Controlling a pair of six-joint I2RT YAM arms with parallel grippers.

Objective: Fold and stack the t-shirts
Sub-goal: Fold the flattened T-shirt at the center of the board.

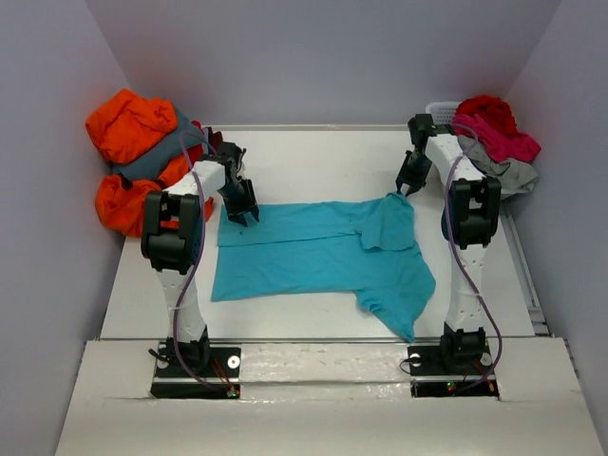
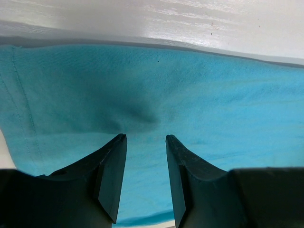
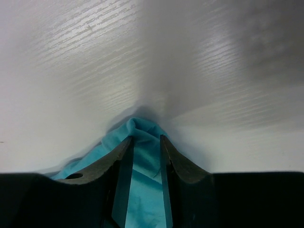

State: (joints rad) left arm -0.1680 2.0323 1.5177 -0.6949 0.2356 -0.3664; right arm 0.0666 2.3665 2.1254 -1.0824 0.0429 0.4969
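turquoise t-shirt (image 1: 313,261) lying spread flat, far edge folded over, far-right corner peaking up | orange and grey t-shirts (image 1: 133,133) lying heaped far left | red, pink, pale grey t-shirts (image 1: 496,133) lying heaped far right

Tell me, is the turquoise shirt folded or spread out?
Partly folded. The shirt has its far strip doubled over; most lies spread.
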